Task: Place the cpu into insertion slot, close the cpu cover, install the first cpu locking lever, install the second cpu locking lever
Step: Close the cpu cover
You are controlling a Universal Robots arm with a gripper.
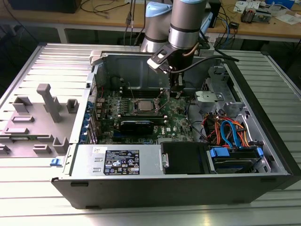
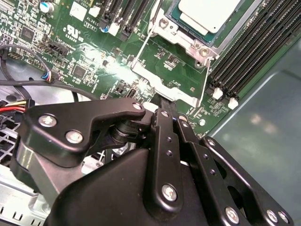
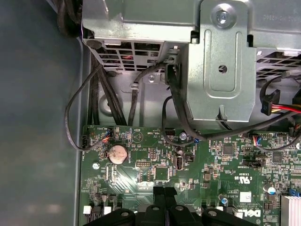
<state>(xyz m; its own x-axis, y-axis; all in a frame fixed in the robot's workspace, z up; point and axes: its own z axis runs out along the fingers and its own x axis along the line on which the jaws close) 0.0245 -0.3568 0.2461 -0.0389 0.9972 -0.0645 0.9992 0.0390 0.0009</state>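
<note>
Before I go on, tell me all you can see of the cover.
The cover is a thin silver metal frame with a large square window; green board shows through it. It is swung open, off the grey chip lying in the socket. The gripper's black jaws look closed on nothing.

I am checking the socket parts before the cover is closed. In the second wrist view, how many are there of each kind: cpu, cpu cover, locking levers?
cpu: 1
cpu cover: 1
locking levers: 2
Total: 4
</note>
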